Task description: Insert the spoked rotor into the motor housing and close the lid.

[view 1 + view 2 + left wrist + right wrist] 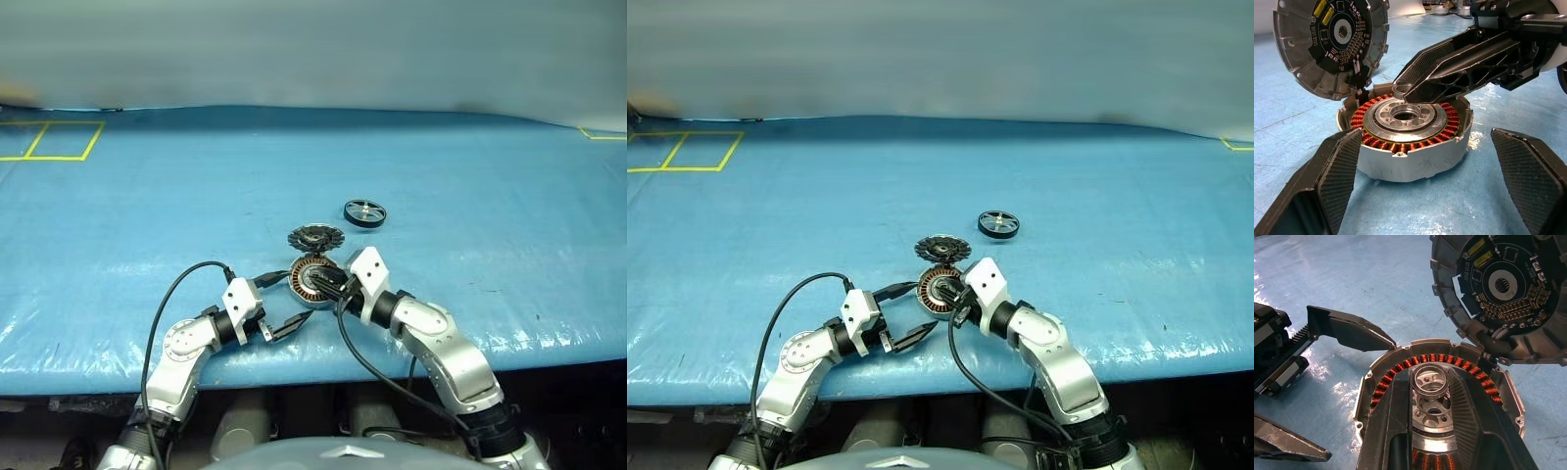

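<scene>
The left gripper (282,305) sits at the blue table's (470,196) near edge, jaws spread wide around nothing. Just right, the motor housing (311,281) (copper coils up) has the right gripper (1431,382) over it, pinching a small silver ring (1430,380). The lid (314,238) lies just behind; the spoked rotor (364,212) farther right.

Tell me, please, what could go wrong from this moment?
The small silver ring held by the right gripper over the motor housing may slip into the copper windings. The lid, tilted up at the housing's rim, may topple if nudged. The open left gripper sits close beside the housing.
</scene>
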